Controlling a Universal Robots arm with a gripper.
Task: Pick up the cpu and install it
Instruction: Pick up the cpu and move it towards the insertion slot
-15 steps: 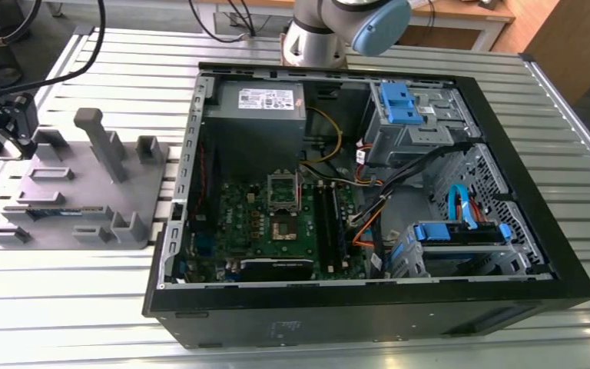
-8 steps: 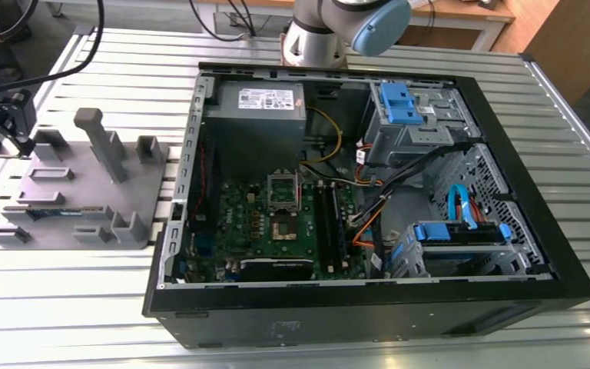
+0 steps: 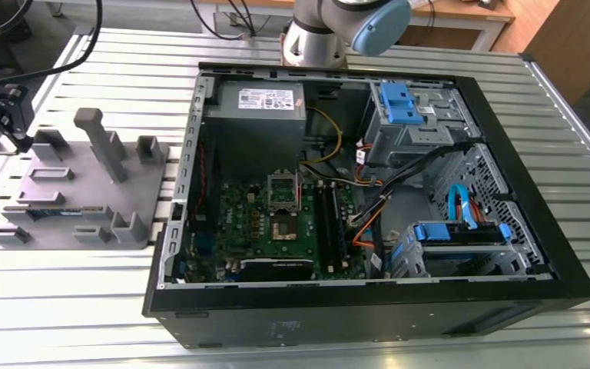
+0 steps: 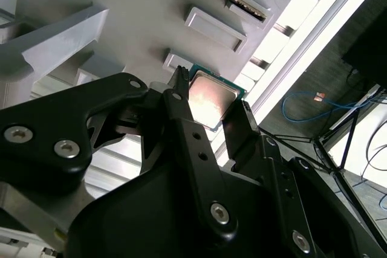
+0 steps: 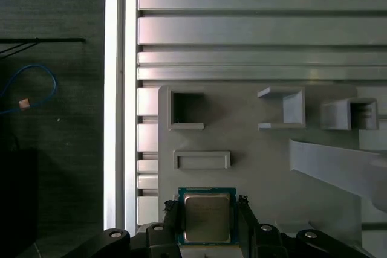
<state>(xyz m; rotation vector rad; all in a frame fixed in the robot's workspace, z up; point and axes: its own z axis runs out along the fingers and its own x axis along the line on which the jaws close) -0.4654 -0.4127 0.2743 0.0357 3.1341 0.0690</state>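
The arm (image 3: 316, 42) is a silver-grey tube with rounded joints, one of them closed by a pale blue cap (image 3: 382, 23). A thin black cable (image 3: 88, 44) leads to the gripper (image 3: 3, 123), which is matt black throughout. In the second wrist view it is built of flat black link plates (image 4: 54, 113) with rounded ends, pinned by bright silver screws (image 4: 66, 147) sunk in round recesses. The fingers (image 4: 187, 119) are narrow black bars with small holes along them. In the first wrist view, four silver screws sit in a row across the black links.
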